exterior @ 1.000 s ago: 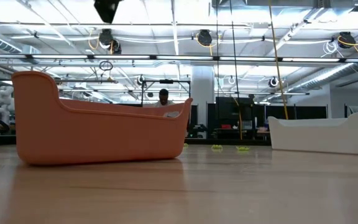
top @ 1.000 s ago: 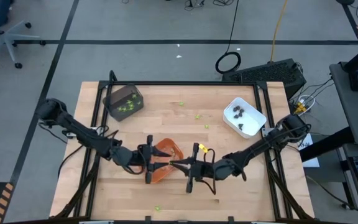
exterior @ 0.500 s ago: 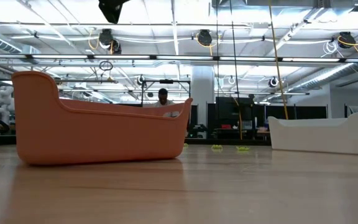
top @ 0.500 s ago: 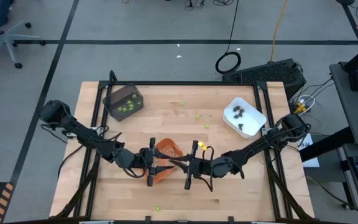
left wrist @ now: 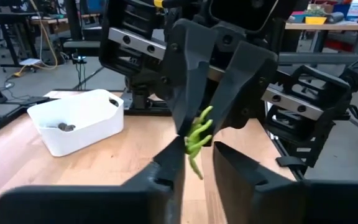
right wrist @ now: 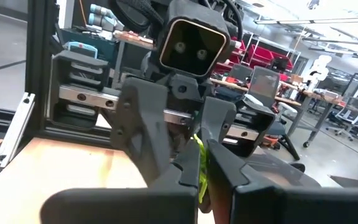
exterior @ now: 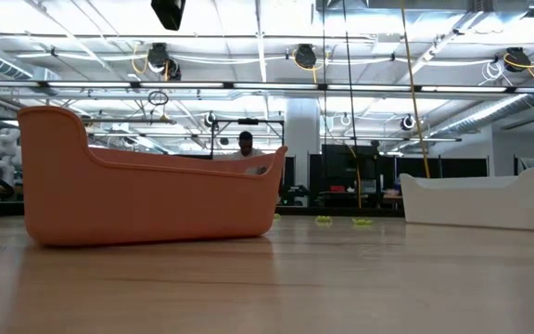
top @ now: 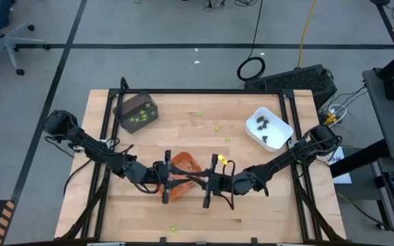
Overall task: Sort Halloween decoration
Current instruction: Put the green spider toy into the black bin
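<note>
Both grippers have closed in nose-to-nose above the orange plastic tray w/ the right gripper pinching a lime-green spindly decoration piece, its long axis upright betw. the narrow-set left gripper fingers, so handover looks imminent.

A lime-green piece is showing between dark fingers; orange tray, white tray, dark grey tray.
</note>
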`<state>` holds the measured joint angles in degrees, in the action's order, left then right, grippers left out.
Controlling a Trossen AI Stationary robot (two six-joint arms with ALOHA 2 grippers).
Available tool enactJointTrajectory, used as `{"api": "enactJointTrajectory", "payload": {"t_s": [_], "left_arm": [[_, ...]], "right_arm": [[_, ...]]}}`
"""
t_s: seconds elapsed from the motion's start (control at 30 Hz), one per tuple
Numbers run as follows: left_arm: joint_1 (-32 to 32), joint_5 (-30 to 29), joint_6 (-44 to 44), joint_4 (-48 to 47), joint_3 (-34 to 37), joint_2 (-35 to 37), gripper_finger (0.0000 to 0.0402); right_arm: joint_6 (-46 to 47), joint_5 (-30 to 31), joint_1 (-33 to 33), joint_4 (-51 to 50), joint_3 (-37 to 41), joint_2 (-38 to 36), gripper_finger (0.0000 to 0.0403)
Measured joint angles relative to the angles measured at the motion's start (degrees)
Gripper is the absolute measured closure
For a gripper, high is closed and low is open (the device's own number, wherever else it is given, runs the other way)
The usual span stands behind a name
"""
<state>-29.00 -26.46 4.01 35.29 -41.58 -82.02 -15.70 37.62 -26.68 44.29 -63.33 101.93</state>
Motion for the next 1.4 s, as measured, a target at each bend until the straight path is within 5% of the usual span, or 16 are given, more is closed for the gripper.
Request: {"api": "enactJointTrajectory", "payload": {"t_s": [0.2, 0.37, 0.57, 0.8, 1.03, 1.4], "left_arm": [[0.0, 0.1, -0.4, -0.3, 0.0, 0.0, 0.0392], [0.0, 0.5, -0.4, -1.1, 0.0, 0.0, 0.0394], [0.0, 1.0, -0.9, -2.2, 0.0, 0.0, 0.0394], [-0.1, -0.3, -5.1, -4.1, 0.0, 0.3, 0.0394], [-0.1, -4.3, -20.5, -4.1, 0.0, 0.5, 0.0394], [0.0, -8.0, -59.5, -2.7, -0.7, 0.5, 0.0394]], "right_arm": [[0.0, -0.3, 0.0, 0.0, 0.0, 0.0, 0.0403], [0.0, -0.4, 0.0, -0.5, 0.0, 0.0, 0.0389], [1.1, 3.1, -1.6, -4.1, 0.0, -1.7, 0.0306], [10.1, 2.9, -4.5, -20.5, 0.0, -6.3, 0.0216], [16.5, 2.8, -7.7, -35.0, 0.0, -7.4, 0.0193], [15.7, 2.7, -9.1, -43.5, 0.0, -7.4, 0.0193]]}}
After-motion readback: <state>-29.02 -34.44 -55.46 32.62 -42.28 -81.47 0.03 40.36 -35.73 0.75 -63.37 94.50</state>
